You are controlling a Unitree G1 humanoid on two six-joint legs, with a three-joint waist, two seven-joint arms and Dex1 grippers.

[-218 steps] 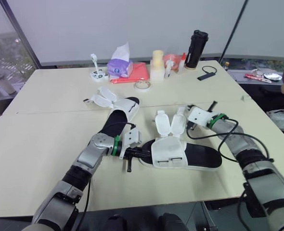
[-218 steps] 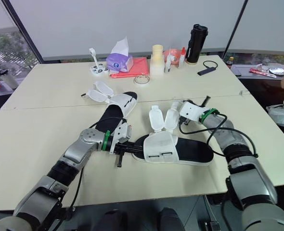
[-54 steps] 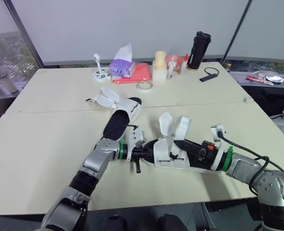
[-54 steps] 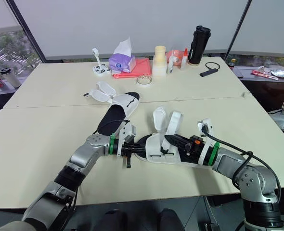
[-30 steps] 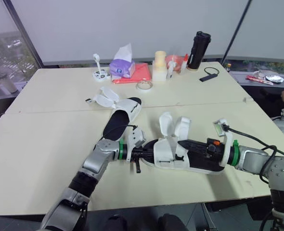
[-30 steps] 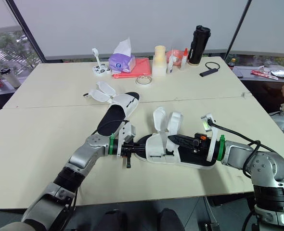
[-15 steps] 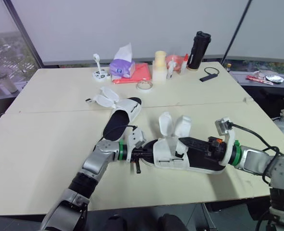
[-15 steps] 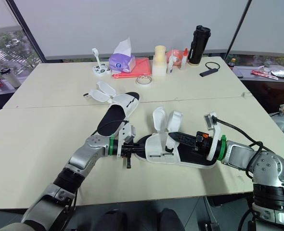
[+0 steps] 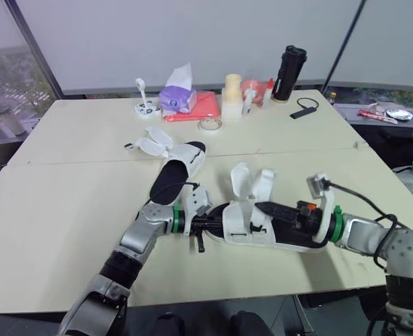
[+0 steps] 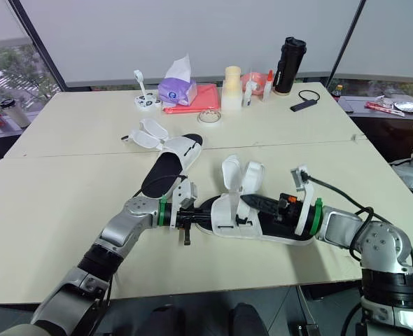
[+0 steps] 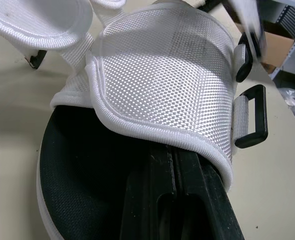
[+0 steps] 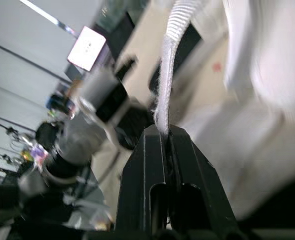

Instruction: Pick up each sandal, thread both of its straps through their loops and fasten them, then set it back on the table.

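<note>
Sandal (image 9: 280, 234), near the front edge of the tabletop (image 9: 66, 231): left gripper (image 9: 201, 222) with fingers pressed together at its toe, right gripper (image 9: 260, 208) pinching a strap (image 9: 265, 183); advisable to steady the sole and feed the strap tip squarely through its loop (image 11: 262, 116).

Bright, even daylight from window (image 9: 7, 87); soft shadows on table (image 9: 59, 210).

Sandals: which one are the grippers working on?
The near sandal: left gripper at its toe, right gripper shut on a strap. The far sandal lies apart, untouched.
</note>
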